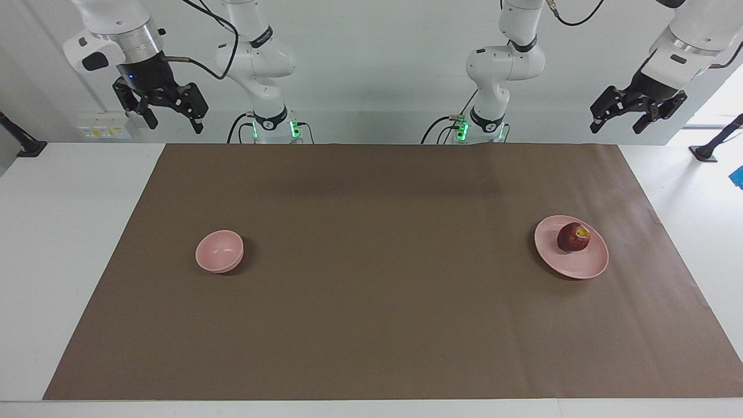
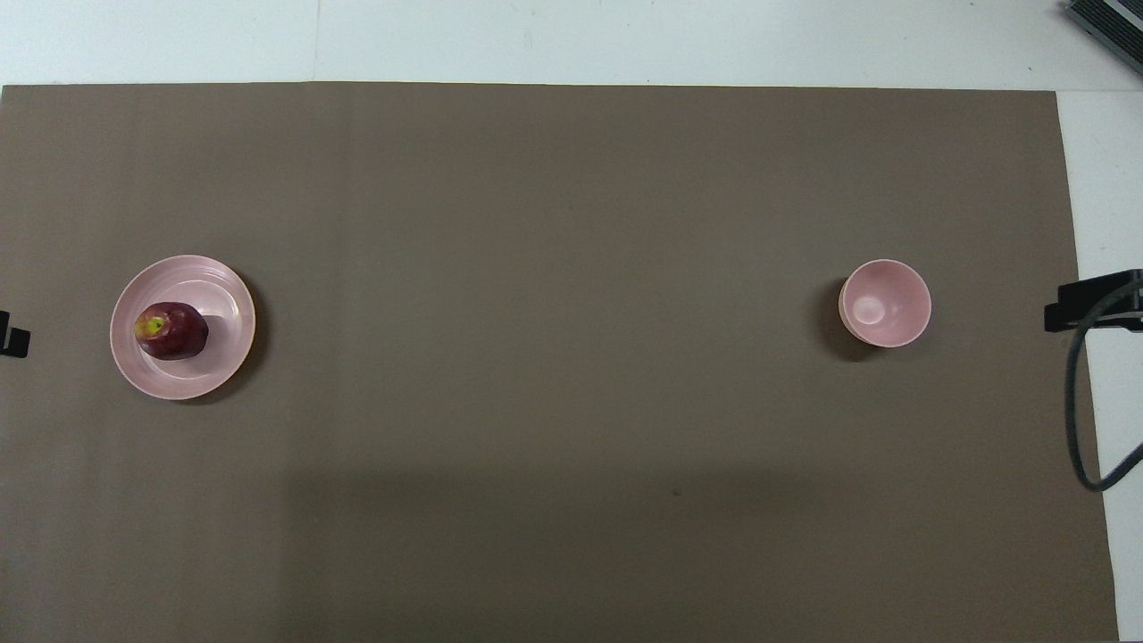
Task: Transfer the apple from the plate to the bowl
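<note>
Facing view: apple sits on plate, toward left arm's end of bench, on the plate's part nearer the robots. Left gripper hangs high up at its own end of bench, well apart from apple, jaws spread, holding nothing. Right gripper likewise high at its own end, jaws spread, empty. Bowl stands toward right arm's end, well apart from plate, nothing in it. Overhead view: grippers mostly cut off at the picture's edges. Brown mat covers most of bench; nothing lies btwn plate & bowl.
</note>
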`<action>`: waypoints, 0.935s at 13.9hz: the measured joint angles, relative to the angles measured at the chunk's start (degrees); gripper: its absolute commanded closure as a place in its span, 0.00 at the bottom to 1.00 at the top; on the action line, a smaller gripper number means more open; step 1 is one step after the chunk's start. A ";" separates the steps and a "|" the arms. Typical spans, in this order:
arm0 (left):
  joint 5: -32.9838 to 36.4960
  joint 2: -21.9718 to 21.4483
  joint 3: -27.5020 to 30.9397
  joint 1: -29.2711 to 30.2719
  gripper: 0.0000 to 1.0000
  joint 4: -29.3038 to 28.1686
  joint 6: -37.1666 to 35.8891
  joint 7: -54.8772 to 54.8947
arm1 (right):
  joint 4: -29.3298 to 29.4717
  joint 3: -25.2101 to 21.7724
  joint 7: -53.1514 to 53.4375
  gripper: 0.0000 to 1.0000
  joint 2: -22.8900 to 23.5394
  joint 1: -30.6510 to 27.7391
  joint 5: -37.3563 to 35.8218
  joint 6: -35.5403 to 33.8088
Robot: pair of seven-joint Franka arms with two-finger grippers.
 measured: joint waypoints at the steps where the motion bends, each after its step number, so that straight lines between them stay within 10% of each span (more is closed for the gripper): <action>1: 0.00 -0.06 0.00 0.00 0.00 -0.17 0.00 0.00 | 0.00 0.00 0.00 0.00 0.00 -0.02 0.00 0.00; 13: 0.00 -0.73 -0.01 0.00 0.00 -6.18 3.46 0.01 | -0.01 -0.01 0.00 0.00 0.00 -0.05 0.00 0.00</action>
